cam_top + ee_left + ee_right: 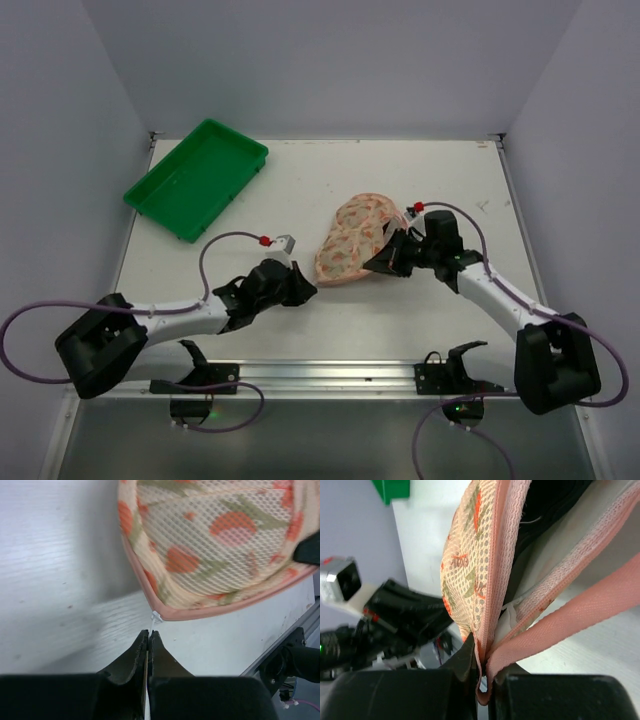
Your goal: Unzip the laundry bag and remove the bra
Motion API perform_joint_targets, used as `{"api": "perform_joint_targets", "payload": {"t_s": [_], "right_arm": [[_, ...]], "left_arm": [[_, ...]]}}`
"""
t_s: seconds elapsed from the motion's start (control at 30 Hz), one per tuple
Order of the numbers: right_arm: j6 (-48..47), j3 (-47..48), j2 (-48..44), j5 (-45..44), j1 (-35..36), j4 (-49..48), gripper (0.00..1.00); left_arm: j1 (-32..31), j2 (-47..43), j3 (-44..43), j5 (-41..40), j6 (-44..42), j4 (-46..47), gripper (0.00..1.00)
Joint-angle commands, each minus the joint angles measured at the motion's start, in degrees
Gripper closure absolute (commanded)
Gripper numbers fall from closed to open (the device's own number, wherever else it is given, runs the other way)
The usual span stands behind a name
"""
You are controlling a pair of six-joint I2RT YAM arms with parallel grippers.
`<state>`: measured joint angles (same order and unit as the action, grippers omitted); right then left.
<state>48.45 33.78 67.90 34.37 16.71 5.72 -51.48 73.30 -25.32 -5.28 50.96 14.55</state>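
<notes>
while low and outstretched, left gripper (149, 633) tight on white tab (156, 616), right gripper (484, 656) tight on laundry bag (465, 565)

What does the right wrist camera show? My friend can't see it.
The right tool is shut on the pink zipper trim of the laundry bag, which gapes open with black fabric inside. The left arm sits blurry at left, a green tray corner above it.

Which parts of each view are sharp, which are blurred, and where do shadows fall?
Top external: evenly lit, sharp, shadows faint. Left wrist: laundry bag mesh crisp, its soft shadow on the table, left claw dark, slightly soft. Right wrist: pink zipper trim fairly sharp, left arm behind it blurred, right claw a dark blur.
</notes>
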Motion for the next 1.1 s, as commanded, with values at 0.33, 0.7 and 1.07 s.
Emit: {"api": "perform_joint_targets", "payload": {"t_s": [0.33, 0.7, 1.07], "right_arm": [[-15.0, 19.1, 15.9, 0.7, -2.2, 7.7, 0.41], [9.4, -11.6, -6.0, -13.6, 8.0, -14.0, 0.01], [20.7, -16.4, -5.2, -20.0, 10.0, -24.4, 0.03]], "left_arm": [[3.5, -11.5, 6.2, 7.6, -6.1, -1.5, 1.0], [-3.3, 11.9, -12.8, 12.8, -3.8, 5.9, 1.0], [-5.5, 16.6, -15.6, 12.4, -1.8, 6.4, 1.0]]}}
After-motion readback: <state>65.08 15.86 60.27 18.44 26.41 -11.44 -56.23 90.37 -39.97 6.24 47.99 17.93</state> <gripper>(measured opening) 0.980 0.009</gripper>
